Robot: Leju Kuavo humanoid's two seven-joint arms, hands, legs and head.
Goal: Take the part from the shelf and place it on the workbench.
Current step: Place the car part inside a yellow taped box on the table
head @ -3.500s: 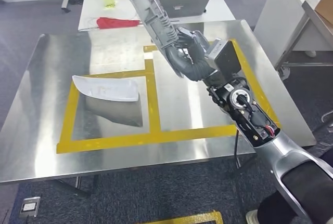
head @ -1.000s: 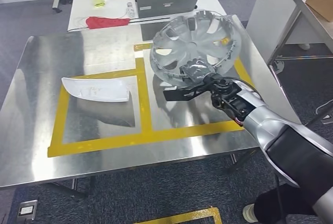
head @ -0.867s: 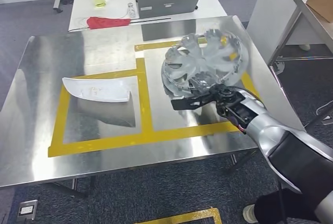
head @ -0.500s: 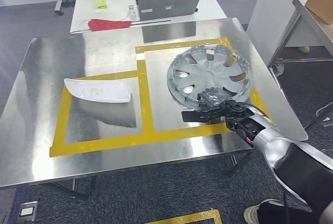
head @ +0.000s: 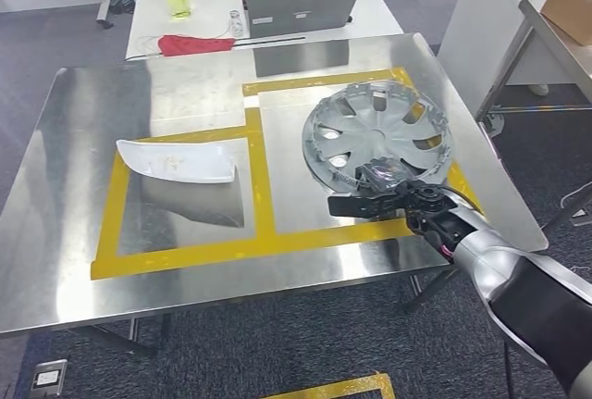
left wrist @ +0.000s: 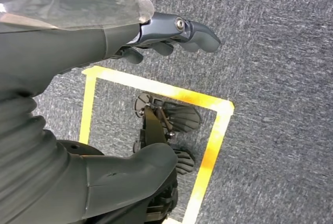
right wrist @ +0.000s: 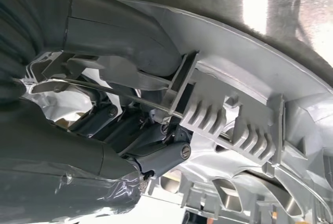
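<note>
Steel worktop [head: 83, 140], yellow tape boxes. Hubcap [head: 376, 130] lies flat in the right box. Right robot hand [head: 380, 191] grips its near rim, fingers hooked through; hubcap sits just far of it. Left robot hand [left wrist: 173, 31] hangs over the floor, holding nothing, fingers apart from the thumb.

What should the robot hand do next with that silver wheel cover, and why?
Probably open its fingers and let go. The wheel cover already seems to lie flat on the workbench, inside the right yellow-taped square, yet the right robot hand grips its near rim. Releasing would finish the placing; then the arm can draw back.
</note>
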